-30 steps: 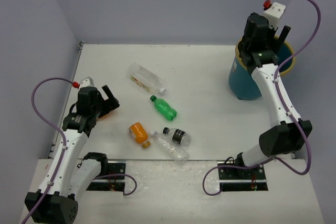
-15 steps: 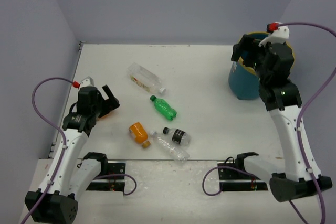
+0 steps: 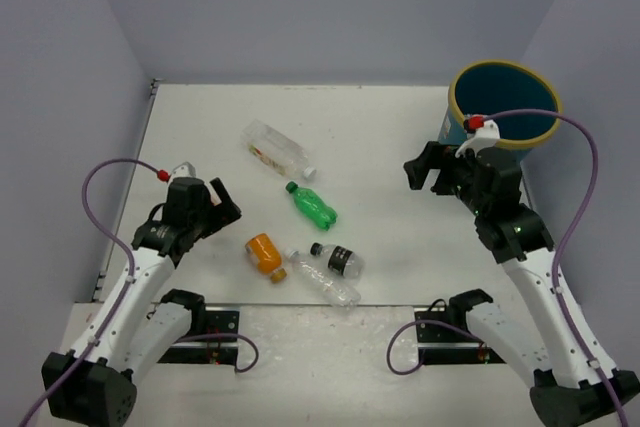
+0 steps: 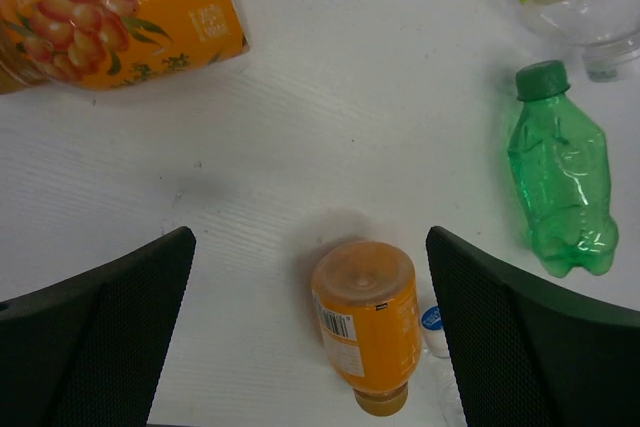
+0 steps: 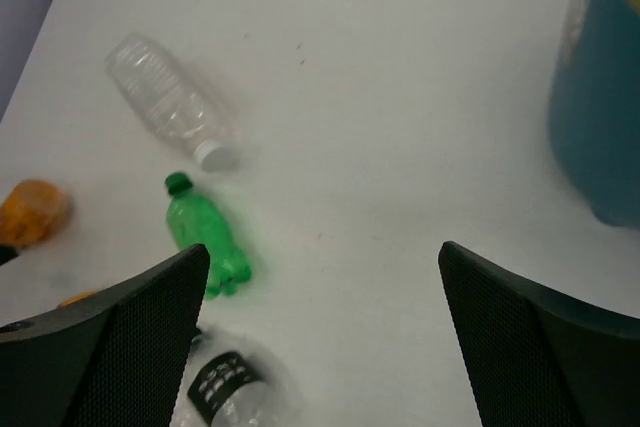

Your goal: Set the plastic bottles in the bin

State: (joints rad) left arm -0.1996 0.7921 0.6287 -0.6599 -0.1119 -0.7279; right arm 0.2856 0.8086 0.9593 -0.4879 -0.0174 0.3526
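The plastic bottles look empty or nearly so. I judge them light, thin-walled and smooth, likely to dent under a hard squeeze and to roll or skid if nudged on the side. The best hold is across the round body near its middle, jaws square to the long axis, not on the tapering neck or cap.

Six bottles lie on the table (image 3: 390, 127), all on their sides.
- **Clear:** three. The pale-label bottle (image 3: 278, 150) is farthest. The black-label bottle (image 3: 338, 260) and the plain clear bottle (image 3: 328, 285) lie just beside each other at the near edge.
- **Green:** one green bottle (image 3: 312, 204), in the middle of the group.
- **Orange:** two. The small orange bottle (image 3: 265, 253) lies near. The fruit-label orange bottle (image 4: 120, 7) lies further left and is plain only in the left wrist view.

There is one bin (image 3: 503, 97), at the far right, well apart from the bottles. I cannot tell what is inside it.

The left gripper (image 3: 215, 205) is spread wide and holds nothing. It hangs to the left of and behind the small orange bottle, which sits between its fingers (image 4: 100, 327) in the wrist view. The right gripper (image 3: 425, 172) is also wide open and empty — it is in the air between the bin and the bottles.
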